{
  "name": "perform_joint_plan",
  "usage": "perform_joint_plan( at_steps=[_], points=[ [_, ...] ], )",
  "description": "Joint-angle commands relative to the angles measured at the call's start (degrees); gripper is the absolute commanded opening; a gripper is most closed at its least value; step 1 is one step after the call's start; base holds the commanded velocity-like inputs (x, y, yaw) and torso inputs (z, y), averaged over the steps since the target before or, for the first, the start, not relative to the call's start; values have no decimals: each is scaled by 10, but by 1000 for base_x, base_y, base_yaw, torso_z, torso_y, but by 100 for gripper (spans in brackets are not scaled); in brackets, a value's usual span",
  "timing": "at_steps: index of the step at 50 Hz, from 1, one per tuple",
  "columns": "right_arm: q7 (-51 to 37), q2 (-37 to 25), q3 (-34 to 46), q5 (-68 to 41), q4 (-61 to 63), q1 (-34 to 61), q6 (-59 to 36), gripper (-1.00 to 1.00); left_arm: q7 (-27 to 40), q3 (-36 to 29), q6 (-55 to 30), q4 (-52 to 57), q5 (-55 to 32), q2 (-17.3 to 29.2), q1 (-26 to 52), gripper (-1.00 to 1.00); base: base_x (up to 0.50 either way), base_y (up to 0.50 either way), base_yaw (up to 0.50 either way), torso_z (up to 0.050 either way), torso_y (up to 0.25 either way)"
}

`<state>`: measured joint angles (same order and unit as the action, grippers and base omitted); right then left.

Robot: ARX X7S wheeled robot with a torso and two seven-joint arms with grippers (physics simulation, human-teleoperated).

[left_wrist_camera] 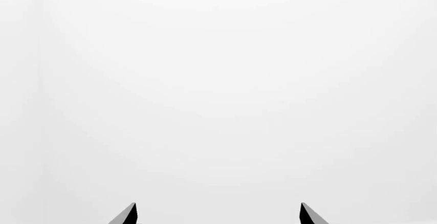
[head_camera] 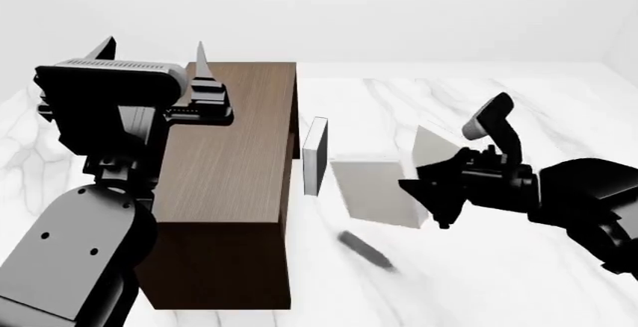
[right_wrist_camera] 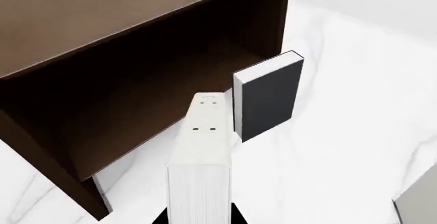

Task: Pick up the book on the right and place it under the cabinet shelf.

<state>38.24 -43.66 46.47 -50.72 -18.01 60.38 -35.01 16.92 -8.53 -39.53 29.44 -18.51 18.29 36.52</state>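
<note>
The book (right_wrist_camera: 201, 157) is a plain pale hardback, and my right gripper (right_wrist_camera: 200, 217) is shut on it, page edge towards the camera. It points at the open side of the dark brown cabinet shelf (right_wrist_camera: 116, 24). In the head view the book (head_camera: 374, 189) hangs just right of the cabinet shelf (head_camera: 234, 170), clamped by the right gripper (head_camera: 423, 201). Its shadow lies on the table below. My left gripper (head_camera: 152, 48) is raised above the cabinet's far left, open. The left wrist view shows the left gripper (left_wrist_camera: 218, 211) against plain white only.
A slim book with a dark grey face (right_wrist_camera: 267, 96) stands upright by the cabinet's open side, also seen as the slim book (head_camera: 315, 155). Another pale book (head_camera: 431, 148) stands just behind my right gripper. The white marble table (head_camera: 498, 282) lies to the right.
</note>
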Motion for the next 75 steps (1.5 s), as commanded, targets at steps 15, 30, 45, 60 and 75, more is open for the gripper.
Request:
perform_joint_plan(
  at_steps=[15,30,45,60,75],
  points=[
    [-202,20,-200,-255,55,-152,43,-100,4,-2,10,-6,-2,2,-4,100,0,0,0,0,1],
    [-270,31,-205,-280,44,-203,38,-100,9,-10,12,-9,1,1,-3,100,0,0,0,0,1],
    [-302,45,-214,-393,71,-215,-38,-100,12,-15,23,-18,6,3,-6,100,0,0,0,0,1],
    [-305,52,-231,-440,108,-249,-35,-100,17,-17,34,-20,12,7,-13,100,0,0,0,0,1],
    [-309,48,-233,-441,101,-299,-17,-100,19,-21,33,-22,12,9,-10,100,0,0,0,0,1]
  ],
)
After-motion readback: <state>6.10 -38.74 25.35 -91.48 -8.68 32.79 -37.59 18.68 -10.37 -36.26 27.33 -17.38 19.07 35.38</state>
